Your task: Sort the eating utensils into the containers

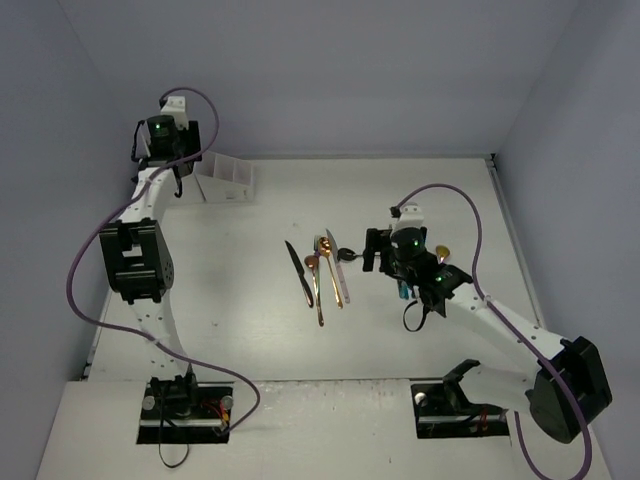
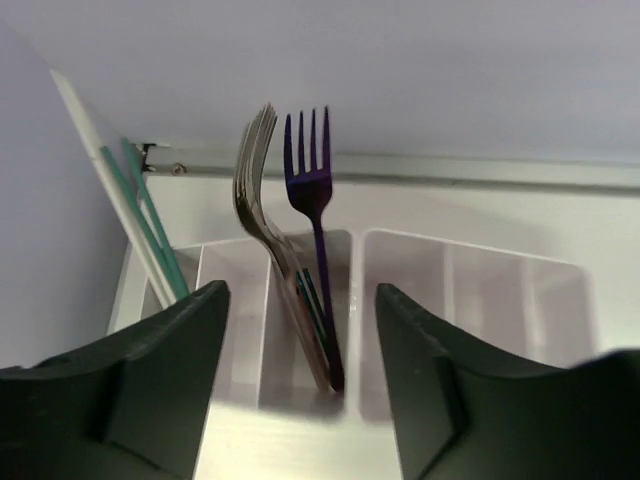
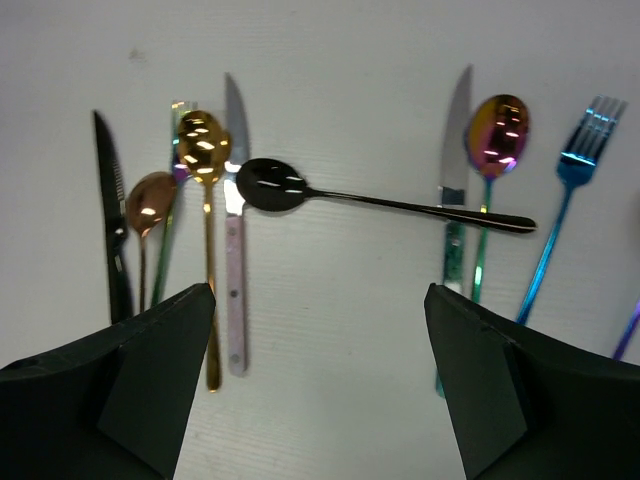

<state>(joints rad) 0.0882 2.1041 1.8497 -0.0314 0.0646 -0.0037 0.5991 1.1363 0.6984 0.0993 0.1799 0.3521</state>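
Release over rack (image 1: 228, 180), at 10 o'clock on table (image 1: 430, 190). Left gripper (image 2: 300, 300) above one slot, jaws parted, nothing held. Below, upright in that slot: silver fork (image 2: 255, 170) and purple fork (image 2: 310, 180), tines up, side by side. Teal pieces (image 2: 150, 215) leaned in end slot toward 9 o'clock.

Right gripper (image 3: 320, 300) over loose utensils between table centre and 3 o'clock, jaws wide, empty. Beneath:
- Black spoon (image 3: 380, 203) lay crosswise, bowl against pink-handled knife (image 3: 233, 250), handle end across silver knife (image 3: 456, 130).
- Gold spoon (image 3: 203, 145), copper spoon (image 3: 150, 200) and black knife (image 3: 110, 200) toward 9 o'clock.
- Iridescent spoon (image 3: 497, 130) and blue fork (image 3: 575, 180) toward 3 o'clock.

Judged sound for step in hand:
- Left gripper raised straight off rack, jaws kept apart, clear of tines.
- Black spoon taken next, as topmost piece.
- Gripped at bare mid-handle between the two knives, fingers set across handle and low to table before closing.
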